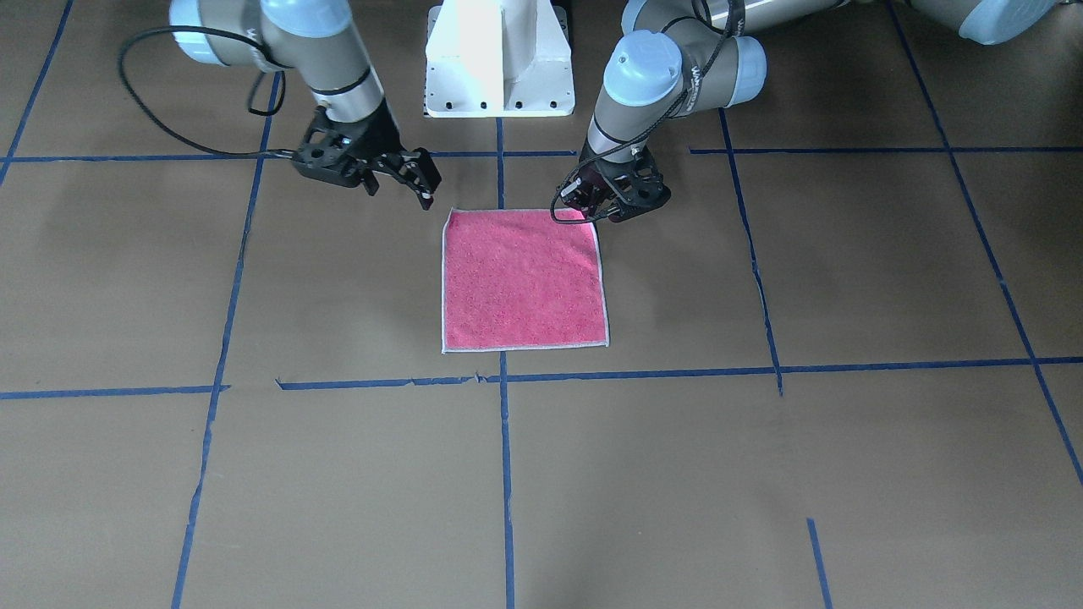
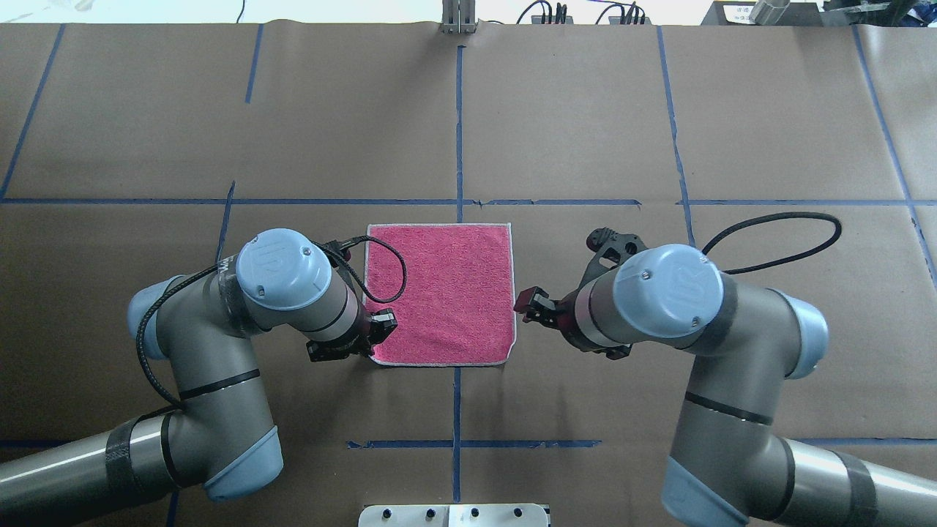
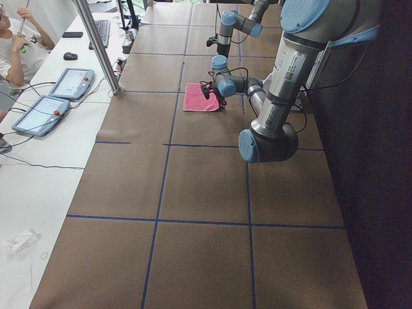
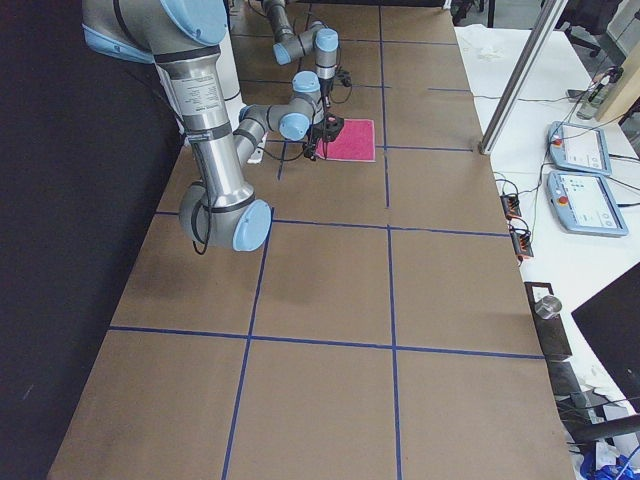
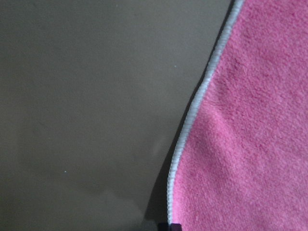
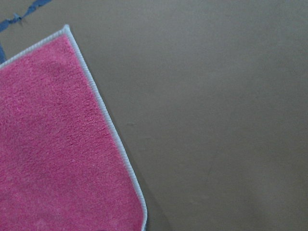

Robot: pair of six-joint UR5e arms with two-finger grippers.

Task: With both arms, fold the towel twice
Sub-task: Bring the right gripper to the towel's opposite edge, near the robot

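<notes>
The towel lies flat on the brown table, pink face up, with a whitish border; it also shows in the overhead view. My left gripper sits low on the towel's corner nearest the robot. In the left wrist view the towel's edge is raised off the table toward the fingertip, so the gripper looks shut on that corner. My right gripper is open and empty, just outside the towel's other near corner. That corner shows in the right wrist view.
The white pedestal base stands behind the towel, on the robot's side. Blue tape lines cross the table. In the exterior left view a person, tablets and a metal pole are at the side desk.
</notes>
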